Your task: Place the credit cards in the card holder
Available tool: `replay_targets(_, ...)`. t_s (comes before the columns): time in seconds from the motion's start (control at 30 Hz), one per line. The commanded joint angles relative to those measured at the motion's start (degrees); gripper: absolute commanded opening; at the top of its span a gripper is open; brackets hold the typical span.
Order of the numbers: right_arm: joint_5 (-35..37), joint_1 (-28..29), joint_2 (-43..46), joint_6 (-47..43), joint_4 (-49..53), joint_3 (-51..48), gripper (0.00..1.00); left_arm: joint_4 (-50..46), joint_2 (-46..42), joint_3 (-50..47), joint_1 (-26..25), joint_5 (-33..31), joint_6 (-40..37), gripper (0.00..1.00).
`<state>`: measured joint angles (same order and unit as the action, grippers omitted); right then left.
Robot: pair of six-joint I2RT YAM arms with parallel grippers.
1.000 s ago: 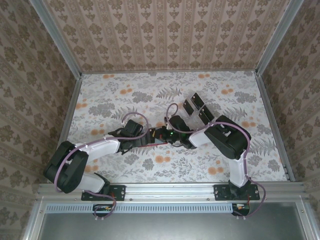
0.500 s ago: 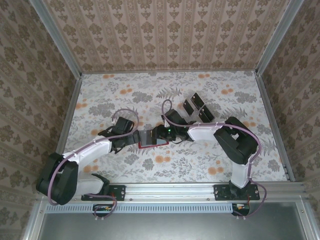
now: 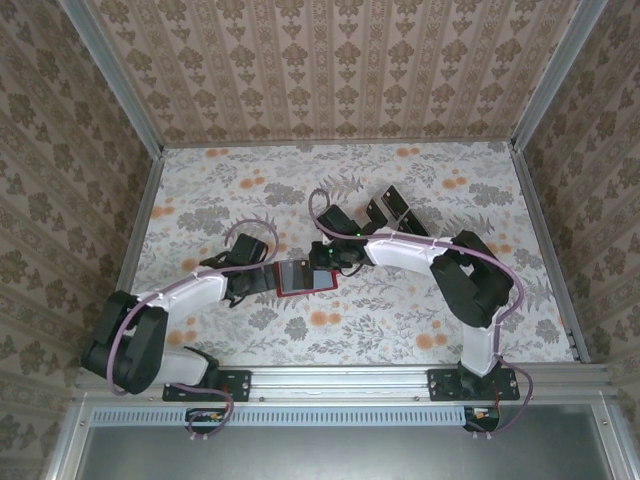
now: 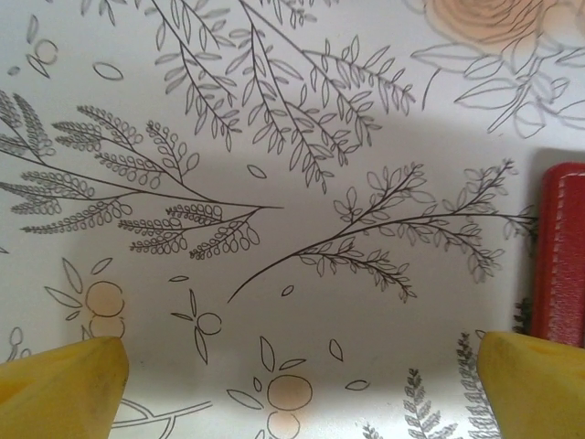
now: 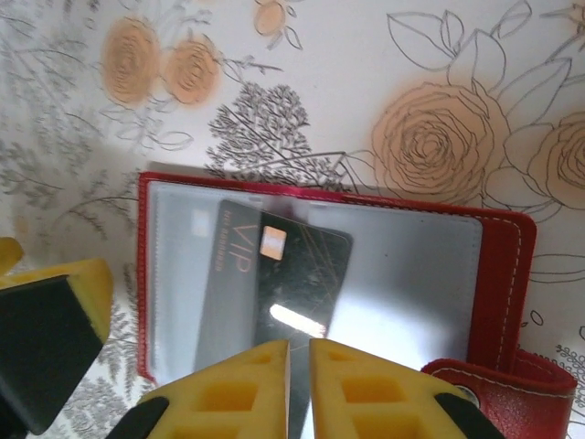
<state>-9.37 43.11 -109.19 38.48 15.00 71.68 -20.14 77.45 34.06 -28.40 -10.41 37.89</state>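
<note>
- Top external: the card holder point(image 3: 300, 278) lies open near the middle of the bench point(image 3: 220, 190); the right gripper point(image 3: 322, 262) is over its far right corner and the left gripper point(image 3: 262, 281) just beside its left edge
- Spare credit cards point(image 3: 398, 204) lie close together beyond the right arm, so I judge most of the task is left
- Against a second ago, the left gripper has drawn back off the holder and the right arm reaches further left
- Left wrist: the left gripper point(image 4: 302, 384) is spread wide with nothing between its fingers; the card holder's point(image 4: 559, 256) red edge is at the right
- Right wrist: the right gripper point(image 5: 299, 375) is nearly closed, with a thin slit, at the near edge of a skewed VIP card point(image 5: 274, 274) on the card holder's point(image 5: 498, 265) clear sleeve; whether it is seated or pinched I cannot tell
</note>
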Motion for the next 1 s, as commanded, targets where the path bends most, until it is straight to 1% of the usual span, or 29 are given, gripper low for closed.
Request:
replay_targets(0.0,2.29,0.54,-2.86,-2.40,5.32,2.26,0.14,0.66,1.39,0.73,0.37,0.32,-1.00,1.00)
replay_targets(0.1,2.73,0.57,-4.05,-2.59,5.87,3.02,0.13,1.30,2.71,0.89,0.28,0.32,-0.98,1.00)
replay_targets(0.5,1.90,1.67,-7.52,-2.96,6.20,6.23,0.12,3.35,6.52,1.33,0.27,1.48,-0.98,1.00)
replay_targets(0.97,1.30,3.84,-10.29,-2.95,7.39,10.47,0.12,4.85,7.53,1.00,-0.60,2.18,-0.61,1.00)
